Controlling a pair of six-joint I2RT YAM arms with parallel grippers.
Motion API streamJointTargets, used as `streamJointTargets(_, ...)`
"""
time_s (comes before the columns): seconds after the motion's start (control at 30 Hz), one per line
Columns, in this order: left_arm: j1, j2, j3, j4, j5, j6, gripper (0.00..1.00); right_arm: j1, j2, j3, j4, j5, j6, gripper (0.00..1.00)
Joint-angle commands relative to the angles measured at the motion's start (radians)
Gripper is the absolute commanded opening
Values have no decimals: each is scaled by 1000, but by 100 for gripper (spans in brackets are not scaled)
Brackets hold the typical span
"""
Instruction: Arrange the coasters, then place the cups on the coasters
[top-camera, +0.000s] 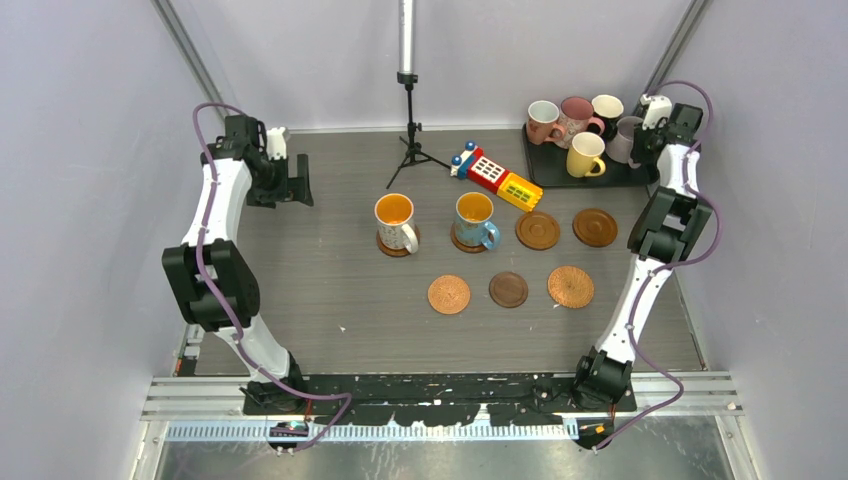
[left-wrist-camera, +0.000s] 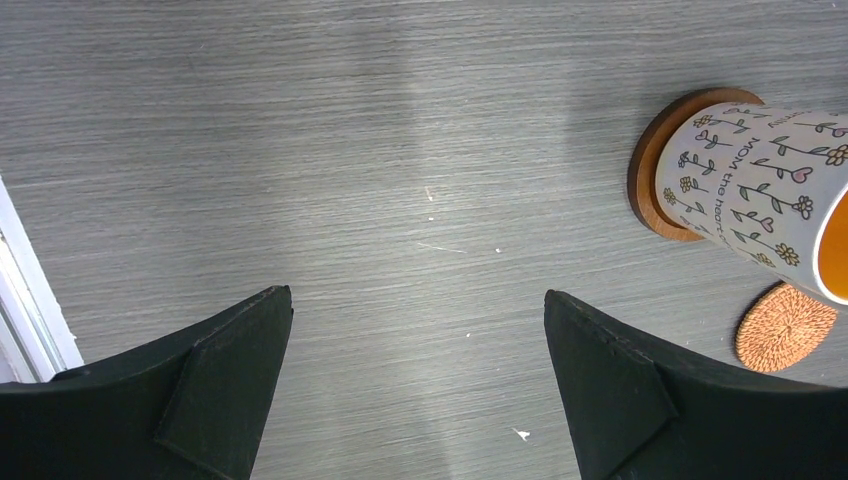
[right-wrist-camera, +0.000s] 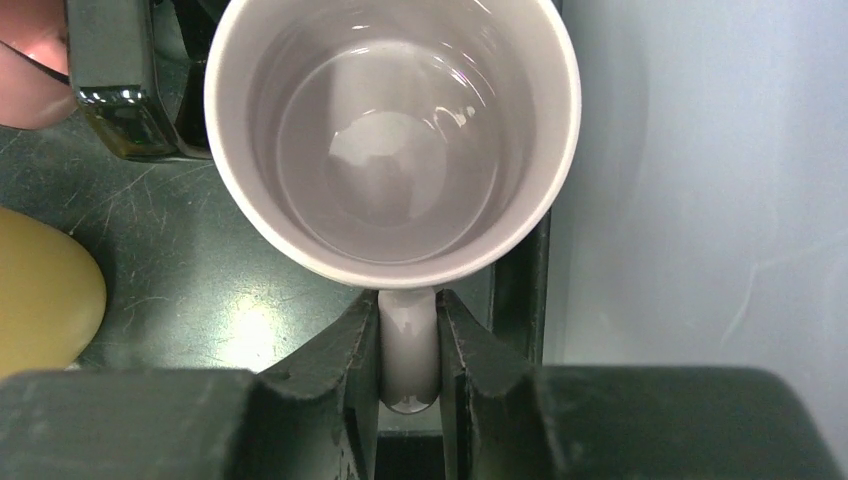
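In the right wrist view, the right gripper (right-wrist-camera: 408, 330) is pinching the handle of the lavender-grey mug (right-wrist-camera: 395, 130), with 1 of its fingers (right-wrist-camera: 352, 345) pressing on each side of the handle. The mug is sitting upright at the right-hand edge of the black tray (right-wrist-camera: 200, 300), beside the pale wall. In the top view this is happening in the upper right of the frame. 4 more cups are standing on the tray there: the yellow mug (top-camera: 585, 155) at the front, and a pink mug (top-camera: 543, 121), a darker pink mug (top-camera: 577, 115) and the black mug (top-camera: 607, 110) along the back.

The left gripper (top-camera: 292, 182) is hanging over the table (top-camera: 330, 290) at the upper left, well apart from every cup. In the left wrist view its jaws are standing spread wide.

Near the centre of the top view, the white patterned mug (top-camera: 395, 220) is sitting on a brown coaster (top-camera: 398, 247). Just to its right, the blue mug (top-camera: 475, 218) is sitting on a second coaster (top-camera: 462, 244). Both mugs are showing orange insides.

5 coasters are lying without cups:
- a grooved coaster (top-camera: 538, 230) and another grooved coaster (top-camera: 595, 227), to the right of the blue mug
- a woven coaster (top-camera: 449, 294), a dark coaster (top-camera: 508, 289) and a second woven coaster (top-camera: 570, 286), in a lower row

The red-yellow toy block (top-camera: 495, 178) is lying at a slant just beside the tray's left corner.
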Motion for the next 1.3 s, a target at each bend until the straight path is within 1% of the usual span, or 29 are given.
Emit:
streamJointTargets(0.0,5,-3,37,0,8,2,100,2,-64,-11,7,5,8,12)
streamJointTargets(0.1,4,-6,30,6,12,-1,100,-2,-101,-41,7,6,32,1)
streamJointTargets(0.13,4,-7,29,7,14,-1,100,-3,-116,-50,7,9,43,0)
streamJointTargets(0.23,5,-4,29,9,17,-3,100,-7,-148,-83,33,21,90,0)
streamJointTargets(0.4,5,-2,33,9,24,-3,100,-8,-212,-186,149,-3,162,0)
streamJointTargets(0.5,4,0,42,6,23,8,100,-10,-234,-215,202,-3,191,0)
streamJointTargets(0.87,5,-8,32,18,42,7,100,-13,-348,-355,352,-6,226,0)
streamJointTargets(1.27,5,-8,32,27,54,16,100,-20,-461,-461,437,-24,263,0)
